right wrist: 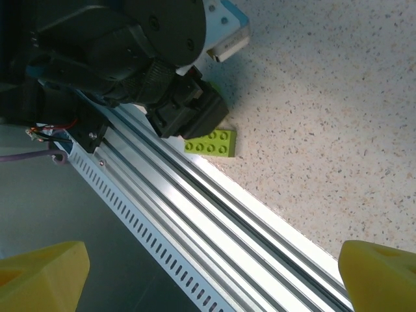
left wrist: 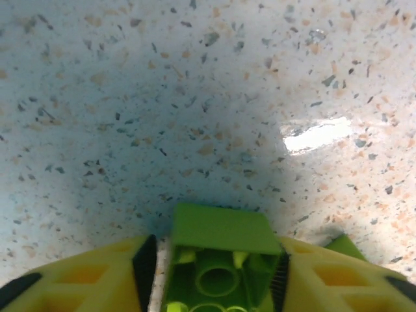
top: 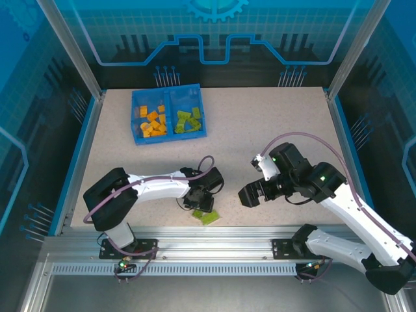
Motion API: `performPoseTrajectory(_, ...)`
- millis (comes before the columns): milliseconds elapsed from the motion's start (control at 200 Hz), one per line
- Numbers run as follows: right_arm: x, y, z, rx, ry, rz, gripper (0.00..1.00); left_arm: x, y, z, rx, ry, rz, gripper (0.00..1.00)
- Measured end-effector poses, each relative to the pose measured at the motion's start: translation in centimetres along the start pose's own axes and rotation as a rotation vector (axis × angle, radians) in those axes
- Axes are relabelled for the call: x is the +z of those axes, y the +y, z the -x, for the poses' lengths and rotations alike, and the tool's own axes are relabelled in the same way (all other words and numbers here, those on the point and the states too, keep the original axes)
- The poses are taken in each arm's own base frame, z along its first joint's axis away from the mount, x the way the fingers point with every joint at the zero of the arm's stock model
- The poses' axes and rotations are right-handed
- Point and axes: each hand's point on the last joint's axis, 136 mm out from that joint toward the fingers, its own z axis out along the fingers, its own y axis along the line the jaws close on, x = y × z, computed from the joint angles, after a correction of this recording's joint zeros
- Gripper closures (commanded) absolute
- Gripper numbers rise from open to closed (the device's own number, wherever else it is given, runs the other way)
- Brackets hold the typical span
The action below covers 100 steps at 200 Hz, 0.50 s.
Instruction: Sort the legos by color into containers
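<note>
Left pincer (left wrist: 214,270) closes on a green lego (left wrist: 220,229); right pincer (top: 250,195) gapes wide.

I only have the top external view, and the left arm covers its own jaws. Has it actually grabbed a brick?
Observer: Not yet. The left gripper has its jaws closing on both sides of a lime green brick.
Operator: And the green bit beside it?
Observer: That's a second lime brick, lying flat on the table, studs up.
Operator: And the other arm?
Observer: The right gripper has its jaws wide open, with nothing between them.
</note>
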Motion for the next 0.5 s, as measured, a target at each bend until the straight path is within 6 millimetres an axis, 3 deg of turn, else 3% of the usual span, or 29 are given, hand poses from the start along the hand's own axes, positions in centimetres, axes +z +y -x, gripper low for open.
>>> performPoseTrajectory(125,1.0,-0.3,-0.5,0.024,0.045,0.002,0.02,-0.1,0.4,0.4,-0.021,-0.024,0.023,0.71)
performPoseTrajectory(285,1.2,-0.2,-0.2,0.034,0.039,0.012,0.02,-1.6,1.4,0.8,-0.037,-0.057,0.072,0.74)
performPoseTrajectory(370,1.2,-0.1,0.0,0.039,0.029,0.013,0.02,-4.5,1.5,2.7,-0.048,-0.139,0.094,0.74)
performPoseTrajectory(500,1.1,0.0,0.5,0.046,0.003,0.014,0.02,-12.2,2.0,8.8,-0.101,-0.386,0.059,0.74)
